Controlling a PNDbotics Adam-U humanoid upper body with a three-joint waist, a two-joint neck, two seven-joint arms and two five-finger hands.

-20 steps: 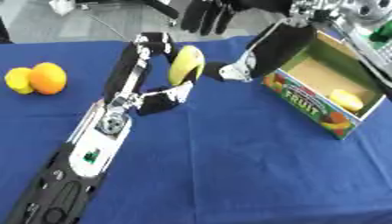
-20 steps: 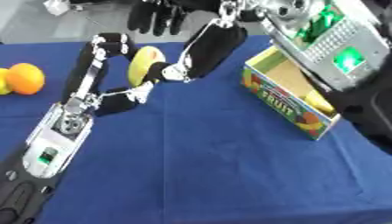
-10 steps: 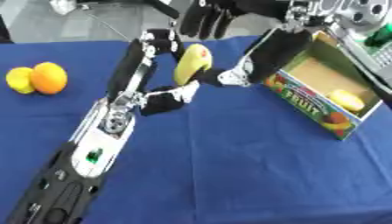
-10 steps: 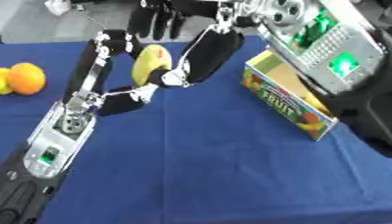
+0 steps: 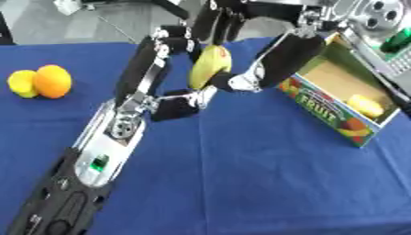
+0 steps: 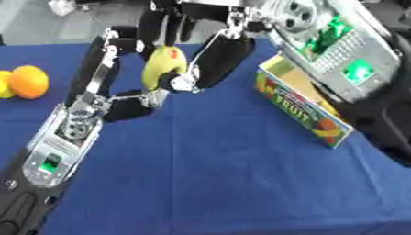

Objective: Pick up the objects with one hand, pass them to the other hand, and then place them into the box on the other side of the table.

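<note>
**Hand-over above the surface**

While the blue surface (image 5: 241, 183) lies bare in front, the left hand (image 5: 180, 103) holds the yellow fruit (image 5: 210, 66) aloft, fingers curled beneath it. Beyond, the right hand (image 5: 257, 78) meets the fruit; its fingers are still mostly open. Farther right stands the fruit box (image 5: 341, 98), one yellow item inside. An early release would likely drop the fruit. Orange and lemon (image 5: 38, 82) wait far left.

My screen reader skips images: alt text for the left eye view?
Both robot hands, left hand and right hand, meet around a yellow-green fruit above a blue table. A fruit box sits right, an orange and lemon left.
</note>
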